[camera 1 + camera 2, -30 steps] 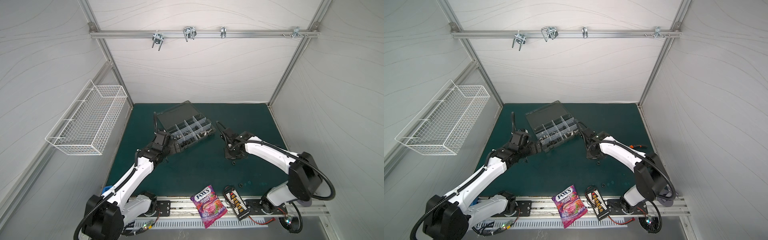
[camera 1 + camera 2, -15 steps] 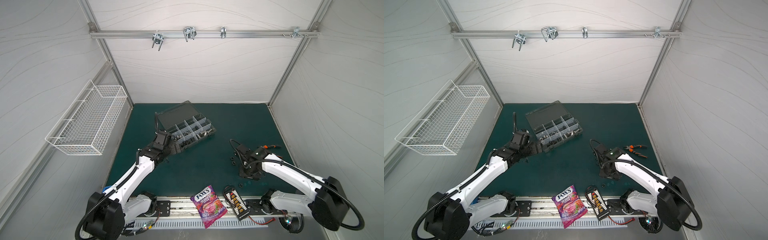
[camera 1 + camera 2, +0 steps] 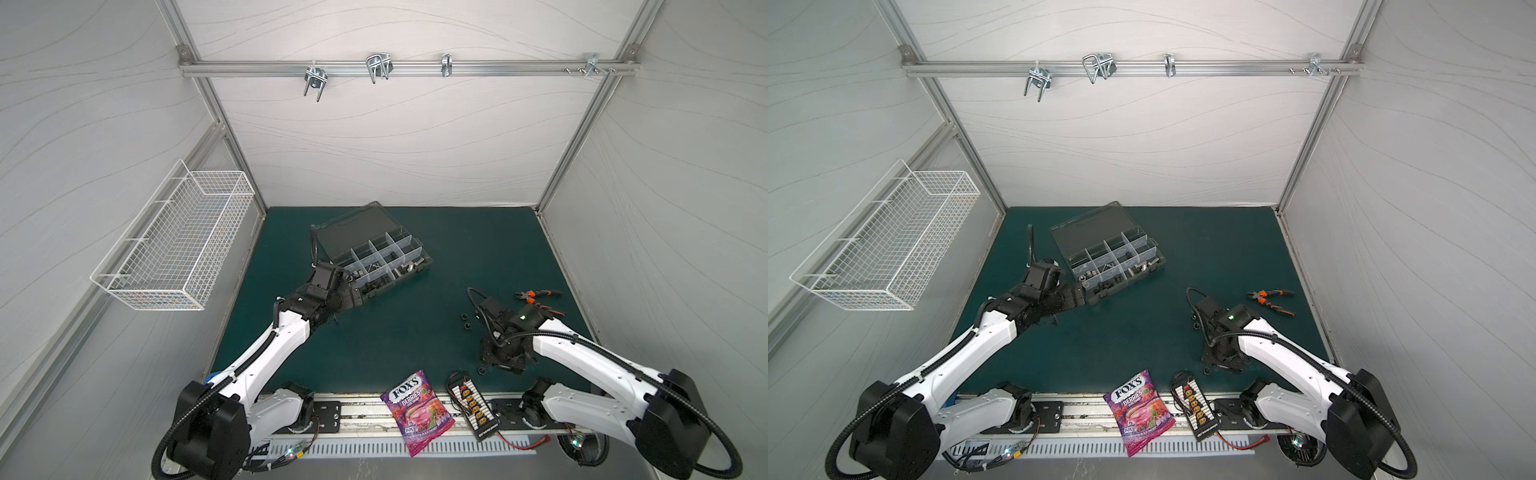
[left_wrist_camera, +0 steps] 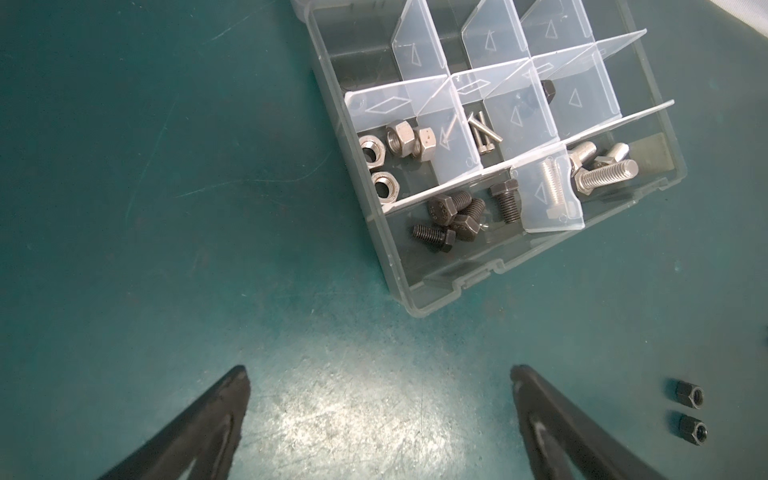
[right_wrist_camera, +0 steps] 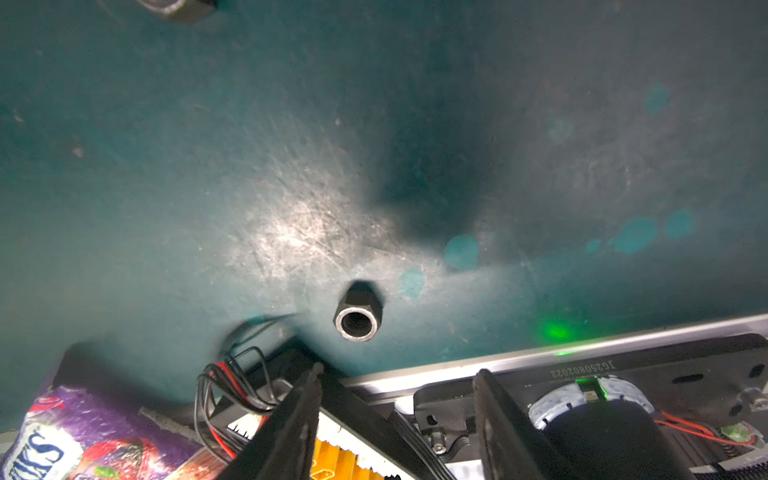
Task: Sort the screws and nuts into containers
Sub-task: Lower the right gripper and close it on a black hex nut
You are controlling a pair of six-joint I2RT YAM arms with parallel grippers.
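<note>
Left wrist view, item one: your left gripper (image 4: 378, 370). Its jaws are spread as wide as they go, with nothing between them, over bare green mat (image 4: 166, 249) just short of the organizer box (image 4: 440, 291).

Box contents, as far as you can read them:
- silver nuts (image 4: 386, 153) in one compartment
- thin silver screws (image 4: 484, 135) in the compartment beside it
- dark hex bolts (image 4: 451, 218) and silver hex bolts (image 4: 600, 172) in two compartments of the row nearest the gripper
- one boxed black nut (image 4: 548, 91) deeper in

Outside the box, a loose pair of black nuts (image 4: 690, 395) lies side by side on the mat.

Right wrist view, item two: your right gripper (image 5: 399, 372). Its jaws are partly apart and grip nothing. A single black nut (image 5: 358, 316) with a bright rim sits on the mat just beyond the fingertips, hole toward the camera, untouched.

Both top views, placement:
- The box (image 3: 427, 261) sits far and left of centre, its lid open toward the far wall.
- Your left gripper (image 3: 1077, 296) is at the box's near left corner.
- Your right gripper (image 3: 500, 365) points down at the near right of the mat.
- The single nut (image 3: 482, 370) is just to its left.
- The loose pair (image 3: 465, 322) lies farther out, beside the right arm.

Other stock:
- pliers (image 3: 536, 297), far right
- candy bag (image 3: 415, 411) and connector board (image 3: 471, 409), near edge
- wire basket (image 3: 178, 245), left wall
</note>
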